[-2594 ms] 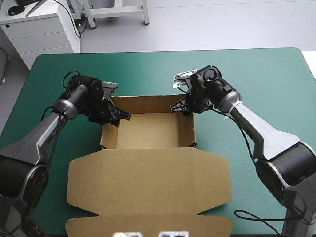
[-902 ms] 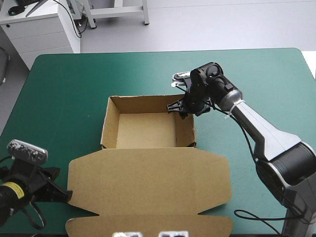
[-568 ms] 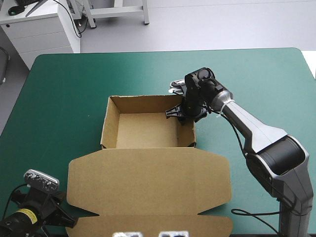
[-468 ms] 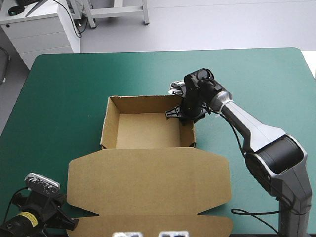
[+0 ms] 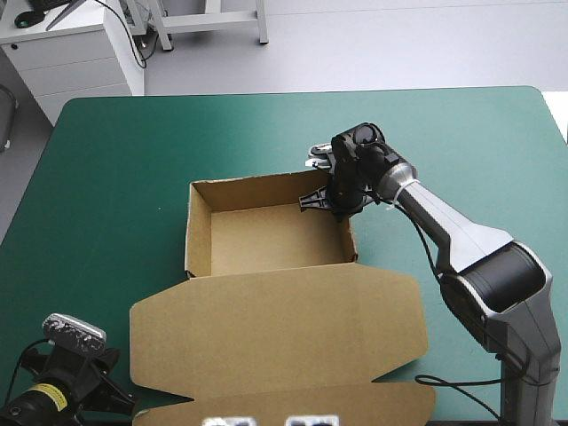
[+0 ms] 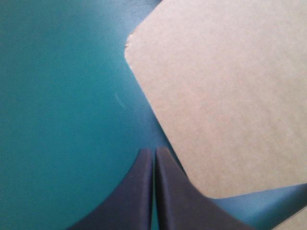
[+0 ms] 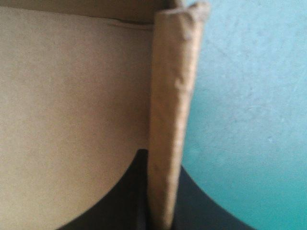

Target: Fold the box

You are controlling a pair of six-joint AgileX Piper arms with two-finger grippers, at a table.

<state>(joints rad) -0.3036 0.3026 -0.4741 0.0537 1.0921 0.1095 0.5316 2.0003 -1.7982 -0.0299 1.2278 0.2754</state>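
I am holding the brown cardboard box (image 5: pixel 266 240).
My right black gripper (image 5: pixel 330 202) is clamping its side wall (image 7: pixel 172 105); my left gripper (image 6: pixel 154 151), pressed together, is hovering by its lid (image 6: pixel 225 96).

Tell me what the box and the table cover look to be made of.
Box: brown cardboard, matte and uncoated by its look; the raised wall folds over into a thick, soft-edged rim. Cover: teal-green, a smooth sheet with a faint sheen, perhaps vinyl or a rubber mat; a fine scratch shows and no weave is visible.
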